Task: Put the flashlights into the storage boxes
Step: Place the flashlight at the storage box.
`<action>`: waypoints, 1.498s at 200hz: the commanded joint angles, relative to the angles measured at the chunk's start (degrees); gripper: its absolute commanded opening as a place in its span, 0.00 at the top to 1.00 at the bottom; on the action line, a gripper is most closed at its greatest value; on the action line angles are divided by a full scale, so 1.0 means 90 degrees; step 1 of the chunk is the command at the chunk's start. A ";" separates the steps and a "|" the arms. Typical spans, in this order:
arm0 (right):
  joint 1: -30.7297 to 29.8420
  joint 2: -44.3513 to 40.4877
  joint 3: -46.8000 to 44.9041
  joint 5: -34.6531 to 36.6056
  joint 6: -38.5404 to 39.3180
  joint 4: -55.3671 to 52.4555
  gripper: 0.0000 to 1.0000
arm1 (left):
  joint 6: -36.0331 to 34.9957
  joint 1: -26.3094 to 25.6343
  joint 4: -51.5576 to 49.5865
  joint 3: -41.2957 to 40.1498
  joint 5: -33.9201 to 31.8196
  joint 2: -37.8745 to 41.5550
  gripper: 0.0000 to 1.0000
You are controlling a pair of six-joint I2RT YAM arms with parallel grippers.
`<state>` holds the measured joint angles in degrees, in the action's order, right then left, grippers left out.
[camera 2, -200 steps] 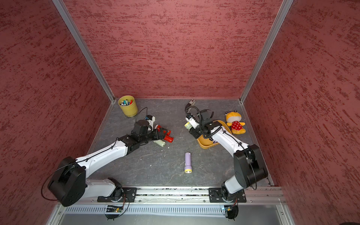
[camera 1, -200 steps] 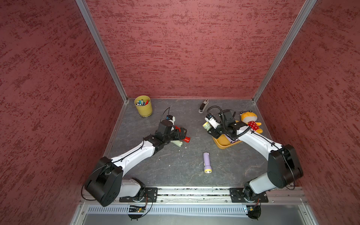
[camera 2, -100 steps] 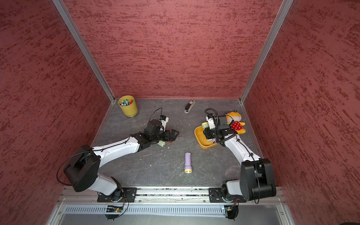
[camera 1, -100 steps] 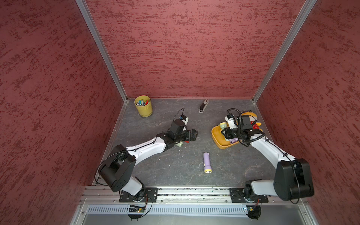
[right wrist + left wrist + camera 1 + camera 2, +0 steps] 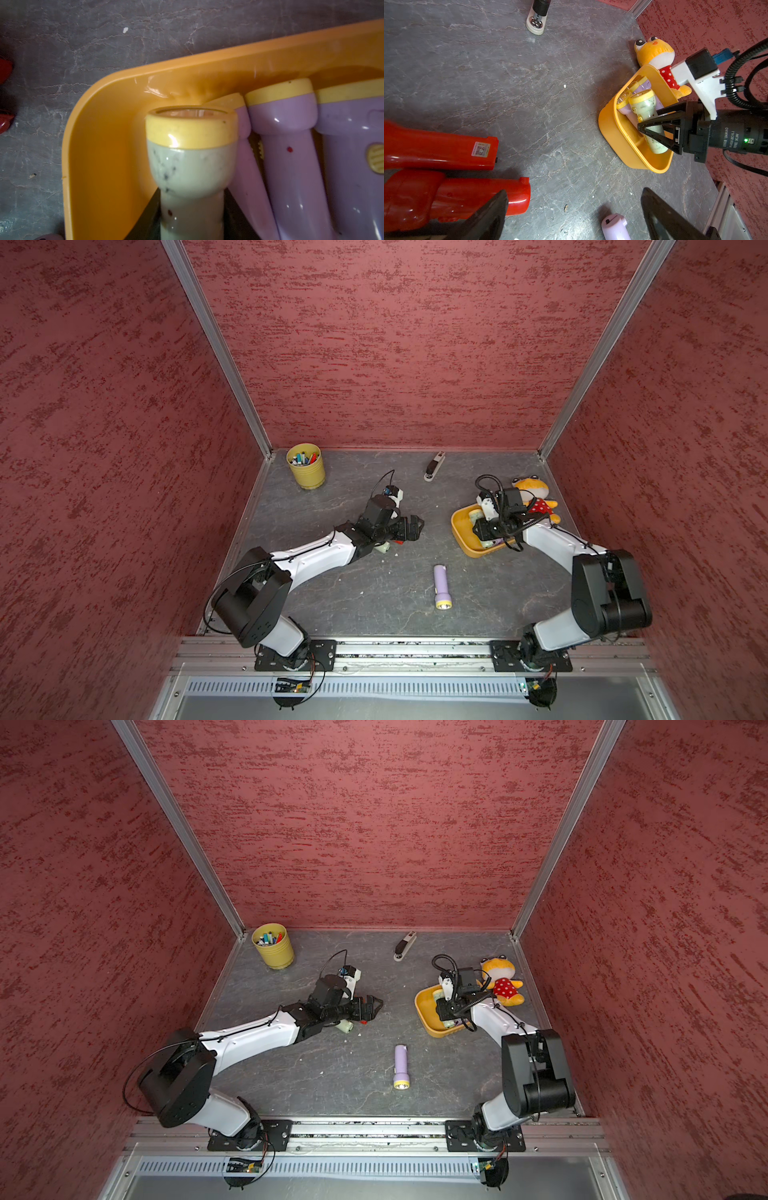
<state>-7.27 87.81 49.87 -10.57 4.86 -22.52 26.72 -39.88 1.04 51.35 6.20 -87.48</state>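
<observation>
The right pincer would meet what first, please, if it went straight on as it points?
Probably the tray floor; the right pincer points there, though depth is unclear.

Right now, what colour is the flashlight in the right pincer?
Pale green flashlight, yellow head; right wrist view.

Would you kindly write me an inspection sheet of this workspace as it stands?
Surface: grey tabletop, a few pale crumbs.
Job's things: tray holds three lilac flashlights and the held green flashlight; a lone lilac flashlight, two red flashlights and a second green flashlight lie outside.
Clutter: pen cup, stapler, plush toy beside the tray.
Grippers: left gripper open by the red flashlights; right gripper shut on the held green flashlight.
Cables: black loops at both wrists.
Surroundings: red walls, metal rail in front.
</observation>
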 commanded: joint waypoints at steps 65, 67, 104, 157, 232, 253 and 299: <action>-0.0116 0.0274 0.0466 0.1083 0.0415 0.0022 0.58 | 0.0043 -0.0012 0.0148 0.0098 0.0013 -0.0016 0.01; -0.0119 0.0268 0.0470 0.1086 0.0424 0.0022 0.57 | 0.0045 -0.0012 0.0148 0.0096 0.0009 -0.0016 0.01; -0.0209 0.0112 0.0502 0.0876 0.0417 0.0010 0.53 | 0.0059 -0.0012 0.0146 0.0072 -0.0024 0.0013 0.01; -0.0306 -0.0216 0.0523 0.0844 0.0369 -0.0132 0.55 | 0.0049 -0.0012 0.0132 0.0066 -0.0012 0.0013 0.01; -0.0751 -0.0387 0.0570 0.0442 0.0006 -0.0253 0.55 | 0.0046 -0.0003 0.0115 0.0049 -0.0025 0.0052 0.01; -0.0802 -0.0317 0.0529 0.0052 -0.0190 -0.0155 0.61 | 0.0042 -0.0003 0.0119 0.0045 -0.0039 0.0062 0.01; -0.0843 0.0003 0.0314 0.0086 -0.0422 -0.0085 0.71 | 0.0089 -0.0003 0.0148 0.0036 0.0020 0.0014 0.01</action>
<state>-14.59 86.11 53.19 -9.32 3.22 -23.62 27.38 -39.88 1.34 51.86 6.28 -87.96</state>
